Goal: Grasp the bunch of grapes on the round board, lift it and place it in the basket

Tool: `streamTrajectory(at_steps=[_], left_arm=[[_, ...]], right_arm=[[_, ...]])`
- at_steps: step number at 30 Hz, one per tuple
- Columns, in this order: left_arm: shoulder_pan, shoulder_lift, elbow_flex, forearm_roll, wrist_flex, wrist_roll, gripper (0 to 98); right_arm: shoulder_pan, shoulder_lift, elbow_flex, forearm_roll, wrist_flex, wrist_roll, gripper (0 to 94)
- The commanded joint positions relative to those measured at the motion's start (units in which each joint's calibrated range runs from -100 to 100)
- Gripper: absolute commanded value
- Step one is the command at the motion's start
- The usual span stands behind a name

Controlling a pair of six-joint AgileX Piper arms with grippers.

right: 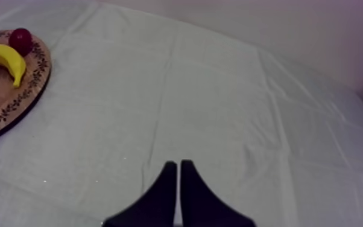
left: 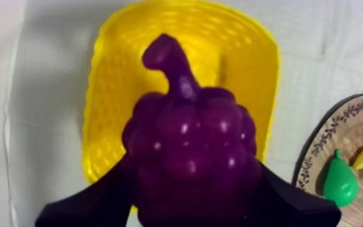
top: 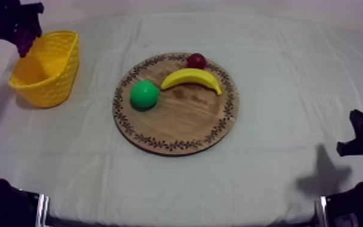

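Over basket point(left: 108, 121): left jaws grasping grapes point(left: 190, 142); right jaws clenched; pear point(top: 144, 95), banana point(top: 191, 78) on board point(top: 184, 119).

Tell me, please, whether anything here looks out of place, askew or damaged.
Nothing stands out. The left gripper holds the grapes over the basket; the pear, banana and small red fruit lie on the board.

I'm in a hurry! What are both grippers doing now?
Left gripper: jaws shut on the purple toy bunch of grapes.
Right gripper: jaws shut, empty.
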Motion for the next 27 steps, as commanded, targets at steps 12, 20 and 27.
streamTrajectory(at_steps=[12, 20, 27], left_arm=[[-0.53, 12.28, 0.73, 0.41, -5.58, 0.19, 56.8], [-1.24, 17.81, 0.13, 0.61, -7.11, 0.54, 64.4], [-1.43, 20.87, -1.43, 1.01, -7.37, 0.00, 81.5]], right_arm=[[-0.02, 0.00, -0.04, 0.03, 0.02, 0.01, 0.3], [-0.02, 0.00, -0.04, 0.03, 0.02, 0.01, 0.3], [-0.02, 0.00, -0.04, 0.03, 0.02, 0.01, 0.3]])
